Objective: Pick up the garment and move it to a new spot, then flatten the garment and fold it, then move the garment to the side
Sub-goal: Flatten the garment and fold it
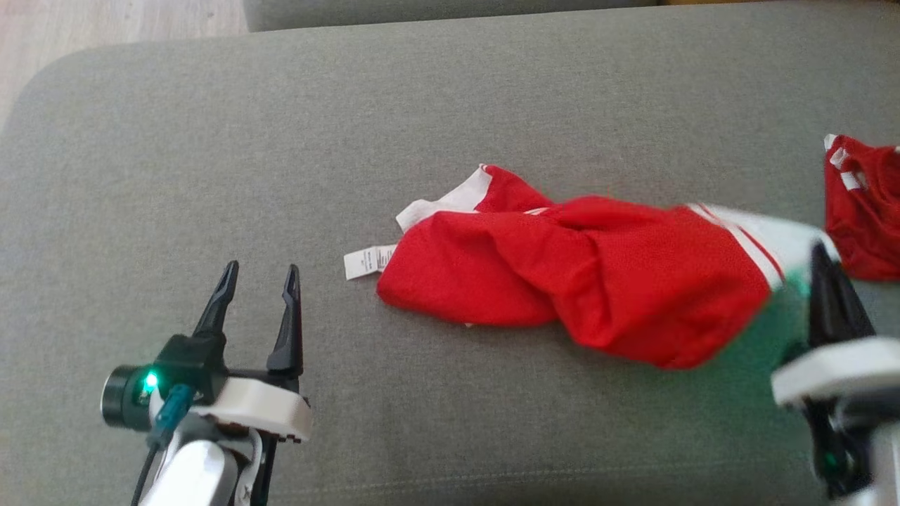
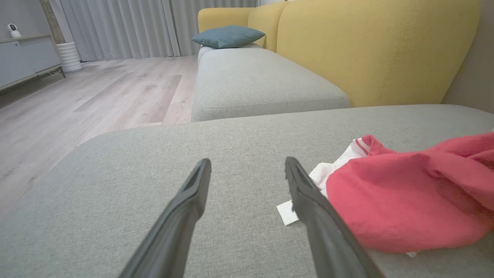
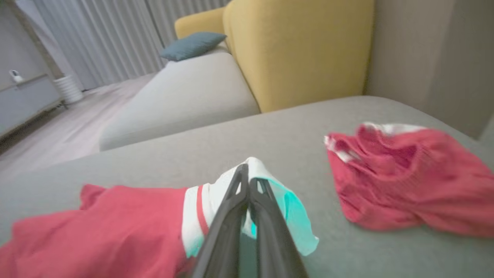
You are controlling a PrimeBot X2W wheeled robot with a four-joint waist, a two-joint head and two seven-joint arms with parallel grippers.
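While fingers [image 1: 287, 330] of the left gripper [image 1: 260, 271] stand wide, those of the right gripper [image 3: 245, 172] clamp the garment [image 1: 562, 274].

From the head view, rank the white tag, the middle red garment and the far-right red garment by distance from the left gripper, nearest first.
1. White tag, just right of the left gripper.
2. Middle red garment, at centre.
3. Far-right red garment, at the right edge.

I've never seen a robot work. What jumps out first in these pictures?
A crumpled red garment lies in the middle of the grey sofa cushion, and the right gripper is shut on its white striped edge. A second red garment sits bunched farther right, while the left gripper hovers open near the label.
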